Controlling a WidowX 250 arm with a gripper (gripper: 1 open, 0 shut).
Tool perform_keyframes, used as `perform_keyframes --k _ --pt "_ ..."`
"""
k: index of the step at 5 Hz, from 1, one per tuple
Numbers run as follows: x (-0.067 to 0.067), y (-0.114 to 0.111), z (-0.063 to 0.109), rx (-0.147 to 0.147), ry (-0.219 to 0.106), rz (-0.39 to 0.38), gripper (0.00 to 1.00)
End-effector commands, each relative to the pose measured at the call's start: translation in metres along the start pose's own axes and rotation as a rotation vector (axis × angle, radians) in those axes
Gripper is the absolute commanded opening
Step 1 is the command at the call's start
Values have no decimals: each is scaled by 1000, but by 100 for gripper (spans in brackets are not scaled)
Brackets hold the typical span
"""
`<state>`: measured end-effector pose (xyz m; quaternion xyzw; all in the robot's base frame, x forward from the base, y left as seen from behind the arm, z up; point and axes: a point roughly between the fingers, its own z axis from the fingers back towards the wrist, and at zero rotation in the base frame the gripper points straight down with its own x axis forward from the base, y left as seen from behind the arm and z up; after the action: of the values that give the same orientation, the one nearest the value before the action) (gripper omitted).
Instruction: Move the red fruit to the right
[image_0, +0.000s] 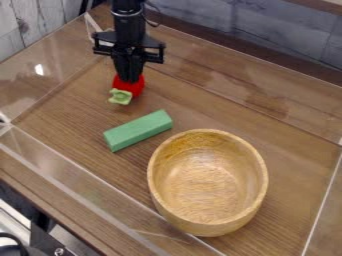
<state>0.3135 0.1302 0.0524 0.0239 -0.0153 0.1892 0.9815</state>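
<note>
The red fruit (124, 86) lies on the wooden table at the upper left, its light green cap pointing down-left toward the camera. My black gripper (128, 72) comes straight down onto it, and its fingers are closed against the fruit's red body. The fruit rests on the table surface. The upper part of the fruit is hidden between the fingers.
A flat green rectangular block (139, 130) lies just below the fruit. A large wooden bowl (207, 181) stands at the lower right. Clear plastic walls (40, 60) ring the table, and a grey wall runs along the back.
</note>
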Motion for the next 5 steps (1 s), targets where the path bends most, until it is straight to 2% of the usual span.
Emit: perform_keyframes --k 1,3,5 --pt "16 -8 37 -16 -86 7 0" --pt "19 -43 71 -68 -108 -19 0" --pt "17 -110 69 -97 -106 -104 0"
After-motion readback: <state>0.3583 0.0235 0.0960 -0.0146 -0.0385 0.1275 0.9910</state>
